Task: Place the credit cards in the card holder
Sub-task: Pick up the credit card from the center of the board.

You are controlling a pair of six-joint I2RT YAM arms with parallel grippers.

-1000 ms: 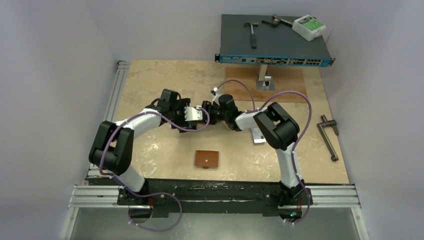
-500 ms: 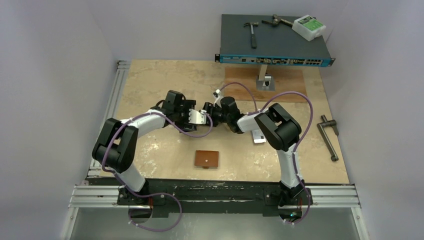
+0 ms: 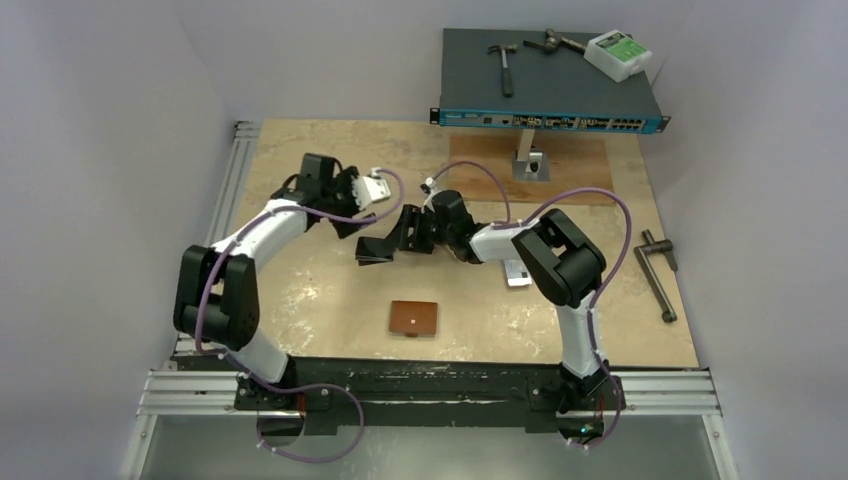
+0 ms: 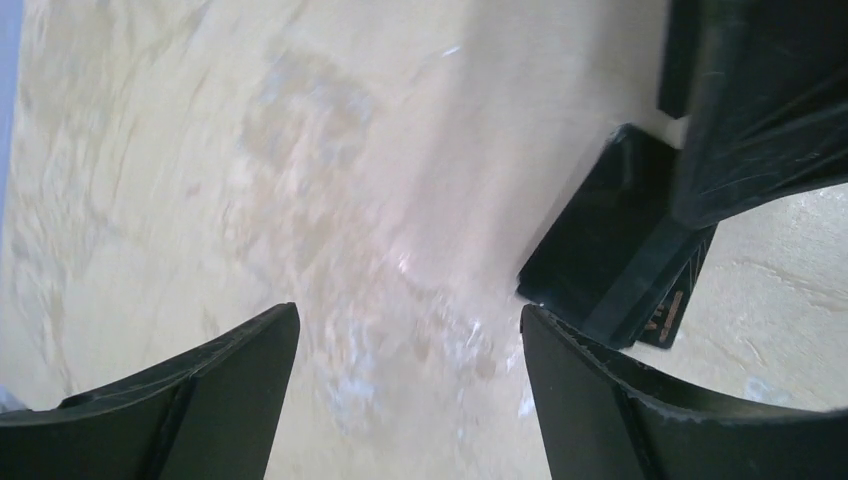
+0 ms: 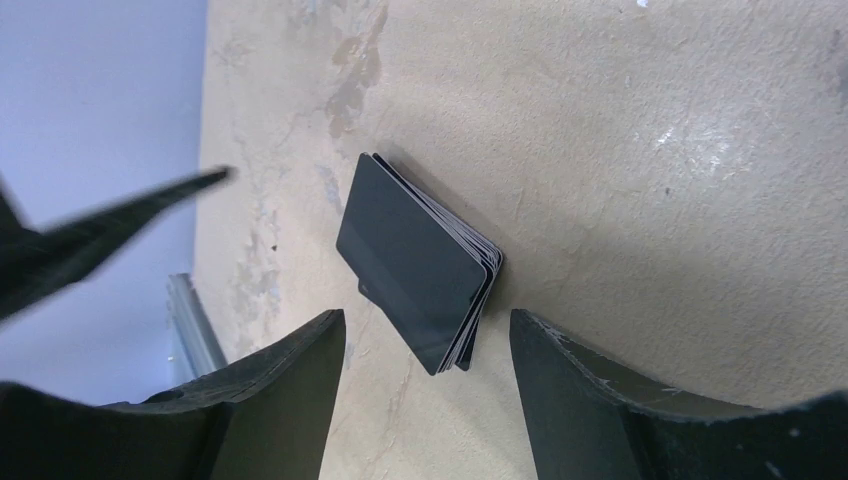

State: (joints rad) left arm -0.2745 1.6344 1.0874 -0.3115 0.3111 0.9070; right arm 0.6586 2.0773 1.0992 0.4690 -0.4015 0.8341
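My right pincer (image 5: 426,318) has its fingers apart. The stack of thin black plastic credit cards (image 5: 418,262) lies on the beige table (image 5: 650,200) just ahead of it, and the near corner of the stack reaches into the gap without touching either finger. My left pincer (image 4: 408,322) is also spread wide over bare table, with the stack outside its gap, and the small brown leather card holder (image 3: 415,318) lies folded, well apart from both pincers, nearer my bases.

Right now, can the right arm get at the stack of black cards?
Probably yes. The stack of black cards lies on the table just ahead of the open right fingers; nothing stands between, and the left fingers are off to one side.
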